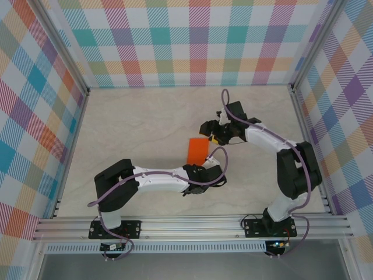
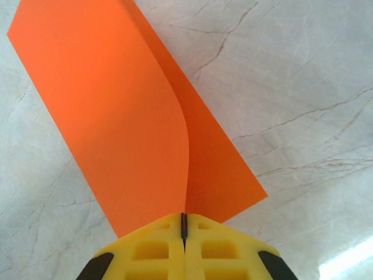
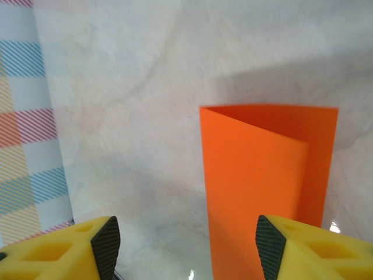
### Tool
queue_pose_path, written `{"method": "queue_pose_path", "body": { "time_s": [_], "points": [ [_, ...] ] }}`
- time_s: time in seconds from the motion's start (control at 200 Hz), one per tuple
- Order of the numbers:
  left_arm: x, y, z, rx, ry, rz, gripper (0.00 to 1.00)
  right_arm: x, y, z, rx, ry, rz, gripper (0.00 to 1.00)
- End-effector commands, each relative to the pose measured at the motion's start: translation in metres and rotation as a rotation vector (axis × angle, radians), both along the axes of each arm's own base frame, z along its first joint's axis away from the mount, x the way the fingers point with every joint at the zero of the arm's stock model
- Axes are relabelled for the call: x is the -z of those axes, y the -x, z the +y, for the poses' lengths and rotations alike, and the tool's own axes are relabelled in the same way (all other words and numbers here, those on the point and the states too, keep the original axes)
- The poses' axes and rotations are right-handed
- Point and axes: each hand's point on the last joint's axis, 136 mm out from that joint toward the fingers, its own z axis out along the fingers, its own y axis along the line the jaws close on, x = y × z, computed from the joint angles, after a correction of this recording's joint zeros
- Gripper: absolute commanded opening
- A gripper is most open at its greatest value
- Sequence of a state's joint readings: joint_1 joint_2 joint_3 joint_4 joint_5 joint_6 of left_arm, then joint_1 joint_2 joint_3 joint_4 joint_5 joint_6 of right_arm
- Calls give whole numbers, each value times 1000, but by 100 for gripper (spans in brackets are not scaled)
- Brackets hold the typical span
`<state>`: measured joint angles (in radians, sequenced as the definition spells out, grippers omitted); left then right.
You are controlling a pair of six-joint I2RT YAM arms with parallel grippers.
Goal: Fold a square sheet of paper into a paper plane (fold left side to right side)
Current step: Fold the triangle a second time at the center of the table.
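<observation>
The square sheet of paper (image 1: 197,150) is bright orange and lies on the marble table, folded over into a narrow doubled rectangle, not a pointed paper plane. Its upper layer (image 2: 116,116) bows up off the lower one (image 2: 221,169). My left gripper (image 2: 184,224) is shut on the sheet's near edge, and a thin orange line shows between the yellow jaws. It sits at the paper's near end (image 1: 203,165). My right gripper (image 3: 186,245) hangs open over the far end (image 1: 213,134), with the sheet (image 3: 256,175) under its right finger (image 3: 268,242) and nothing gripped.
The marble tabletop (image 1: 134,128) is walled by plaid panels (image 1: 175,41) at the back and both sides. A metal rail (image 1: 192,224) runs along the near edge by the arm bases. The plaid wall (image 3: 23,134) stands to the left of the right gripper.
</observation>
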<state>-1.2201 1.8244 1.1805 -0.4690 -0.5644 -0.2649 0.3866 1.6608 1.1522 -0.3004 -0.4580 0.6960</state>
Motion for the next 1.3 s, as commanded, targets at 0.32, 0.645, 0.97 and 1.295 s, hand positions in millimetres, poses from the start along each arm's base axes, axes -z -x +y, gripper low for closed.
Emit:
{"method": "queue_pose_path", "body": {
  "time_s": [0.32,0.645,0.97,1.295],
  "points": [
    [-11,-6,11,-73,145,82,0,26,65,-71,110,99,-75,26],
    [-14,-13,26,-125,231,141,0,68,103,-21,-53,-30,41,9],
    [-13,-20,42,-174,231,151,0,102,116,5,-114,36,129,8],
    [-12,-25,51,-207,223,150,0,123,123,0,-113,131,188,9]
  ]
}}
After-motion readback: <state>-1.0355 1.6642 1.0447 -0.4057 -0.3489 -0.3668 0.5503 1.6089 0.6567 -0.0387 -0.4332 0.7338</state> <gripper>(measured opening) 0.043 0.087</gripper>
